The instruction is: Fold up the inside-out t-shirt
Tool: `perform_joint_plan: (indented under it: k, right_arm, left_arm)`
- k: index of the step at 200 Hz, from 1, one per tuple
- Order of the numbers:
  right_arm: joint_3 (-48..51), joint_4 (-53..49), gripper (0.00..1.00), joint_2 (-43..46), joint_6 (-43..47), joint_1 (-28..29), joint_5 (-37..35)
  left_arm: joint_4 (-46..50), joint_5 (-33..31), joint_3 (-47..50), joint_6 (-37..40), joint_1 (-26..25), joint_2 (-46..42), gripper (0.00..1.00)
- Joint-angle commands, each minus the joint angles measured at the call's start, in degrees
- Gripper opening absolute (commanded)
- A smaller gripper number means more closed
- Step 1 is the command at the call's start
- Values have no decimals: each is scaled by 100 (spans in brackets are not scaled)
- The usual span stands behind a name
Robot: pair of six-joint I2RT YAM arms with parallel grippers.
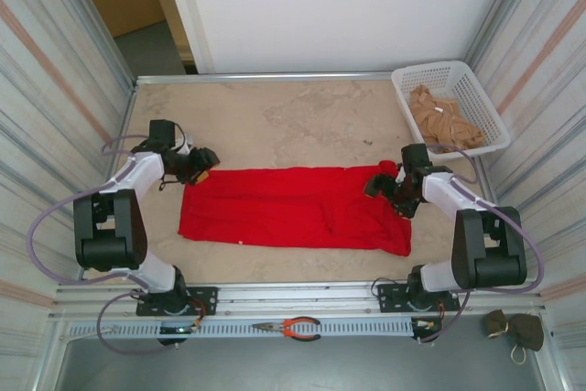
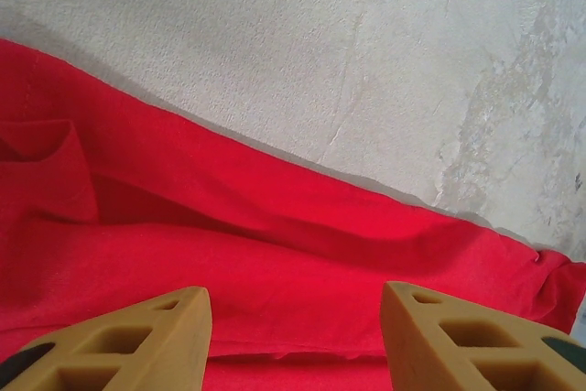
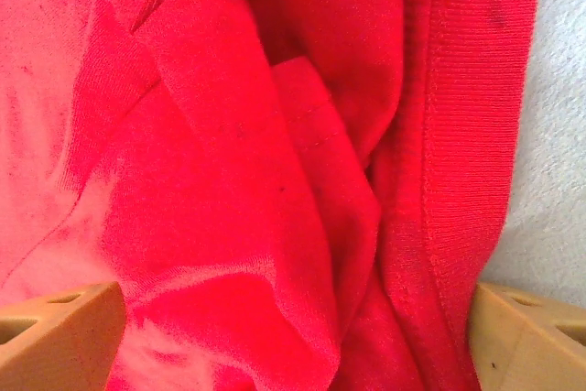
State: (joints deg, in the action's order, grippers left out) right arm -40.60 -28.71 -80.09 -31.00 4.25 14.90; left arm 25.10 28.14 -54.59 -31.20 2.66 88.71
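The left end effector (image 2: 295, 298) stands half open over the shirt's far left corner, gripping nothing. The right end effector (image 3: 295, 295) gapes wide above bunched cloth at the far right corner, also empty. The red t-shirt (image 1: 293, 208) lies folded into a long strip on the worktop (image 1: 275, 116) between both arms.
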Motion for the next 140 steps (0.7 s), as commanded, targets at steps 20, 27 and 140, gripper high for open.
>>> perform_joint_plan:
  k: [20,27,140]
  right_arm:
    - [-198,-382,97,-109,-232,21,-792]
    - [-205,-345,97,-159,-270,28,-780]
    - [-492,-617,0,-35,-90,-198,-553]
  left_arm:
    - [-41,146,71,-25,48,23,51]
    - [-41,149,64,-26,43,30,51]
    - [189,156,53,105,140,28,52]
